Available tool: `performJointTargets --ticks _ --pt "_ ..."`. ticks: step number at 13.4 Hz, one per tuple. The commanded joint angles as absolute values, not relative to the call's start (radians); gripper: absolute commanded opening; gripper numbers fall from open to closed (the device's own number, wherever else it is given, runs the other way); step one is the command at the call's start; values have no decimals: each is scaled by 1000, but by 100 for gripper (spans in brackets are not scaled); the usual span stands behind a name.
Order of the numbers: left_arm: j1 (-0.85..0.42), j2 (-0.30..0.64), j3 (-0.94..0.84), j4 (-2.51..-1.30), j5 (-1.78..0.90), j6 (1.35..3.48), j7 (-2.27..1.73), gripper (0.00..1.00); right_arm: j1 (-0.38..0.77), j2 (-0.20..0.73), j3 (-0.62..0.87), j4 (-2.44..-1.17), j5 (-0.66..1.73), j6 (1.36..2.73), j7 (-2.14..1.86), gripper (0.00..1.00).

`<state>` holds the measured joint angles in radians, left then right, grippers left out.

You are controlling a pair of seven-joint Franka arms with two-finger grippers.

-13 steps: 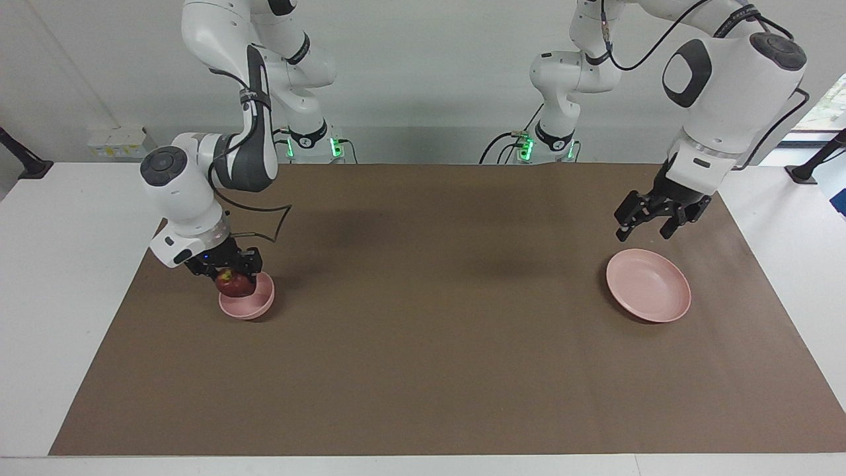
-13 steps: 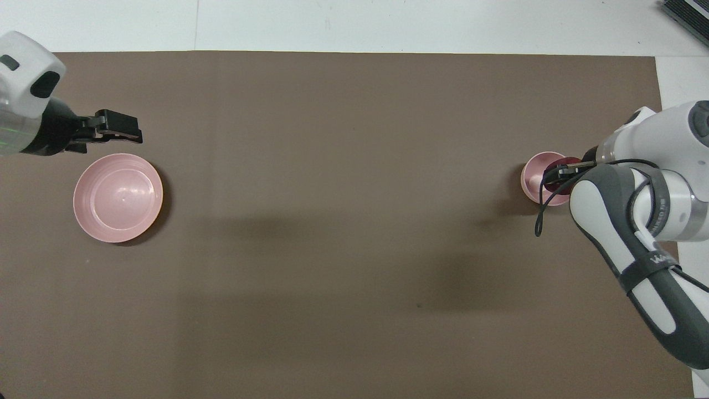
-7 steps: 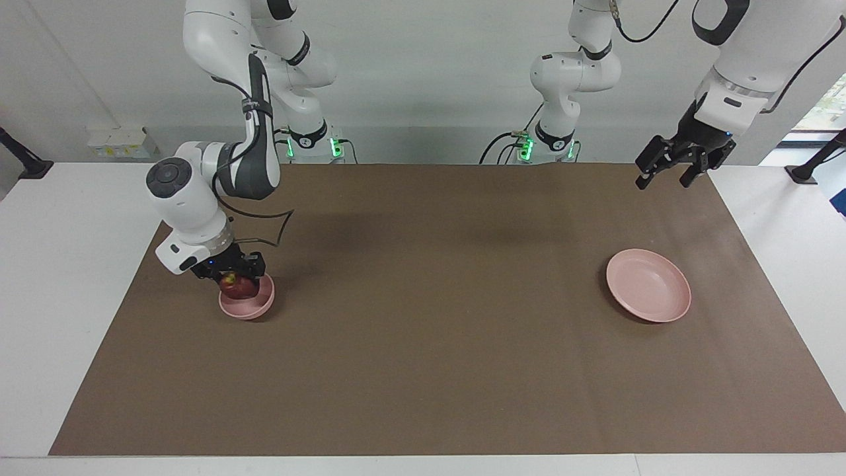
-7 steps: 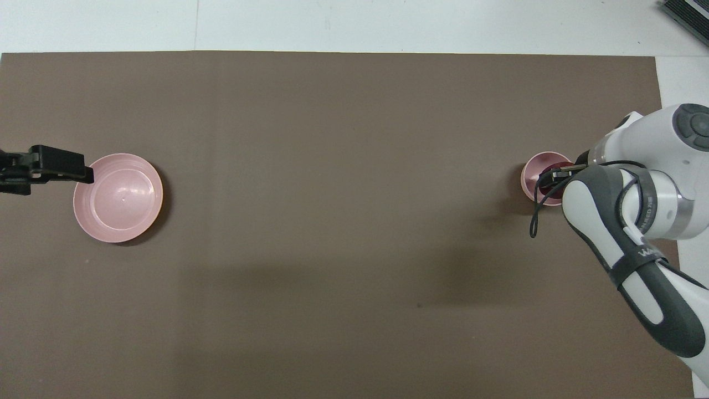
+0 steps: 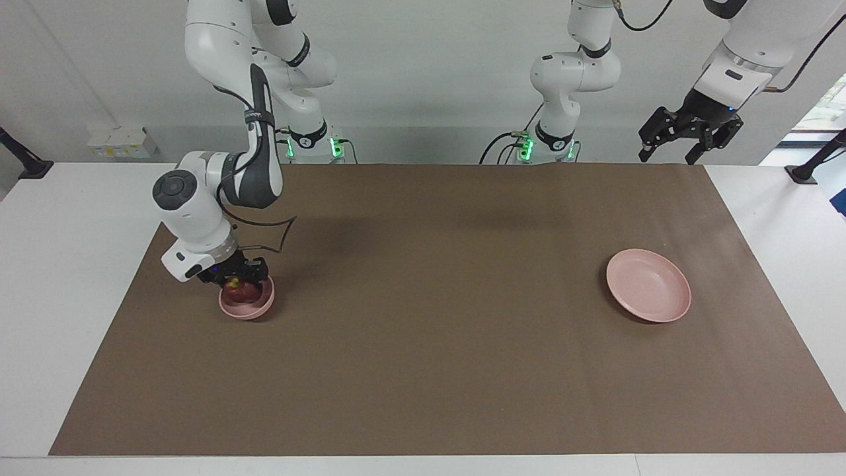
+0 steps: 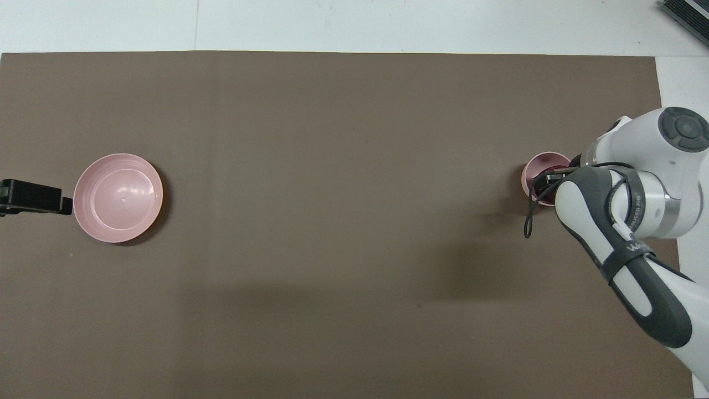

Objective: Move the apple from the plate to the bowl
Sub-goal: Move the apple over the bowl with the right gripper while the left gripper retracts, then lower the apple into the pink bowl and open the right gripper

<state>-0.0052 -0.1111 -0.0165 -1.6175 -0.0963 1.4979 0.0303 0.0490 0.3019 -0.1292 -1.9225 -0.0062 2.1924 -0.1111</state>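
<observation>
Two pink dishes sitting on the brown mat (image 5: pixel 436 344), well apart, one toward each arm's end of the table.

Bowl (image 5: pixel 254 307) sitting at left of centre in the facing view, at right edge in the overhead view (image 6: pixel 533 173). Holding the apple (image 5: pixel 242 289): dark red, yellowish patch near the stem showing on top, resting down inside the rim on the side nearer the robots. Only a dark red sliver (image 6: pixel 549 164) showing in the overhead view, rest hidden under the arm.

Right gripper (image 5: pixel 239 276) sitting low over the bowl, reaching down into it, fingers either side of the apple and looking clamped on it. Right arm coming in from upper left of the facing view, wrist bent down over the bowl's robot-side edge. Covering about half the bowl in the overhead view, gripper (image 6: pixel 548 178) barely showing there.

Plate (image 5: pixel 649 285) lying at right of centre in the facing view, at left in the overhead view (image 6: pixel 118 198). Holding nothing, bare pale pink inside, low rim all round.

Left gripper (image 5: pixel 687 140) hanging high in the upper right of the facing view, over the mat's robot-side edge, clear of the plate. Fingers spread apart, pointing down. Showing in the overhead view only as a black tip (image 6: pixel 33 197) at the left edge, just beside the plate's rim in that frame.
</observation>
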Motion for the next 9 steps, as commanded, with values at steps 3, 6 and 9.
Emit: performJointTargets --ticks 3,6,9 --pt "9 -129 -50 -1615 44 1425 57 100 49 298 -126 -1944 -9 2226 -86 0" --pt "-29 -141 -35 -1620 37 1425 57 100 61 308 -126 -1928 -9 2229 -77 0" --pt "-70 -140 -34 -1618 35 1434 46 100 66 308 -126 -1930 -8 2244 -71 0"
